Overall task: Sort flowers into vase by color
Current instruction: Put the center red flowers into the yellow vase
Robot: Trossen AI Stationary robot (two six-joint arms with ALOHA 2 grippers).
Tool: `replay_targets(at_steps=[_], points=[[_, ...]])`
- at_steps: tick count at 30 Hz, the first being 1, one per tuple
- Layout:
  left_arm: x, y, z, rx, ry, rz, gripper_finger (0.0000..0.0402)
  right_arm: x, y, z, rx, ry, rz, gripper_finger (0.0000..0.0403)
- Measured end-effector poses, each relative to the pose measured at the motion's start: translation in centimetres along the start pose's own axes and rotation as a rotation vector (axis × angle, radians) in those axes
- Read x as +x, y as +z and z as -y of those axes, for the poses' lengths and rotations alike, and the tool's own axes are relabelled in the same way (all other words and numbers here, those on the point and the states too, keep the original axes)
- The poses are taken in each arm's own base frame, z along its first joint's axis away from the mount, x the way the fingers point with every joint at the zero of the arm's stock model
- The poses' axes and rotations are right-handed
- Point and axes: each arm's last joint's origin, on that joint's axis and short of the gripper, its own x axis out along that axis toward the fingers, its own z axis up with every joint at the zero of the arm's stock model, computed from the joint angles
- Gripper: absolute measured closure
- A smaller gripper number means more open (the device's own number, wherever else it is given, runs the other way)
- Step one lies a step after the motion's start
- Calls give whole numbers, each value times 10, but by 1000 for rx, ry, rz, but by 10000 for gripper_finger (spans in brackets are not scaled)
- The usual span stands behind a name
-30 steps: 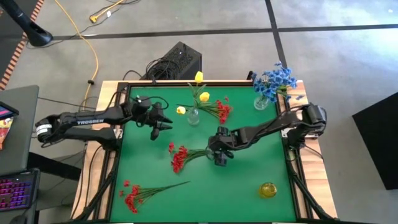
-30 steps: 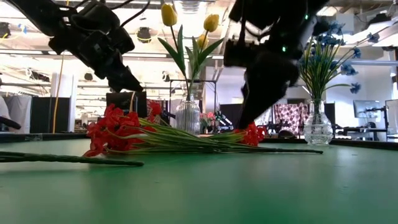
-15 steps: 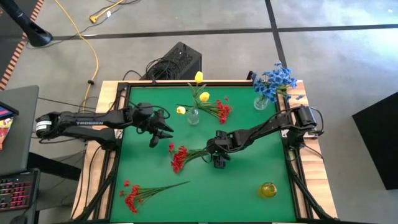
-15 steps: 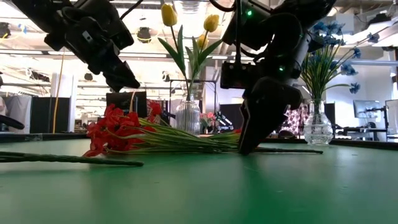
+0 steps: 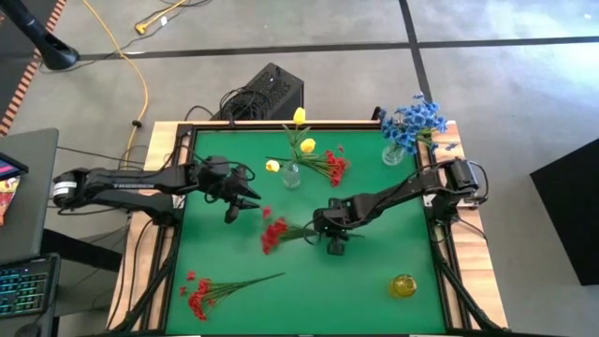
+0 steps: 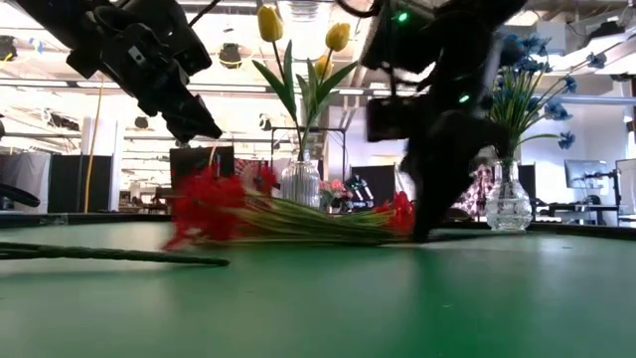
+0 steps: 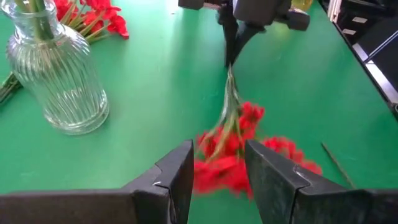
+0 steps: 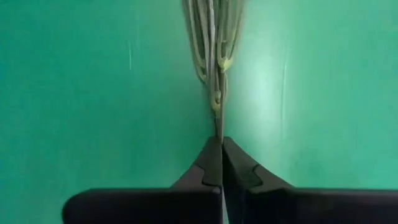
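Right wrist view: right end effector (image 8: 221,146) pinching shut on thin stem ends of red sprig (image 5: 273,233) mid-tabletop (image 5: 374,281), probably light, floppy, bloom-heavy, so gripping low on stems; left end effector (image 7: 214,168) hovering open just beside blooms.

Matt green felt-like mat (image 5: 374,281) beneath the right claw (image 5: 330,234); thin plastic-looking stems of the red sprig (image 7: 231,140) pinched in its smooth matt black fingers (image 8: 214,168); ribbed clear glossy glass vase (image 7: 59,81) beside the left claw (image 7: 214,180)
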Motion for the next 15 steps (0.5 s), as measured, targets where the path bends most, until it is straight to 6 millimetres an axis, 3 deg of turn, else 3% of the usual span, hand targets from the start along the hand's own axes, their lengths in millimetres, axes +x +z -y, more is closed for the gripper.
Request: replay_targets(at_steps=[8, 12, 15], points=[[-17, 7, 6, 34, 16, 78, 272, -81, -3, -15, -64, 49, 119, 385], [-26, 11, 9, 46, 14, 134, 272, -129, -18, -23, -77, 71, 284, 385], [-30, 14, 10, 43, 12, 168, 272, -155, -33, -31, -75, 73, 433, 385]])
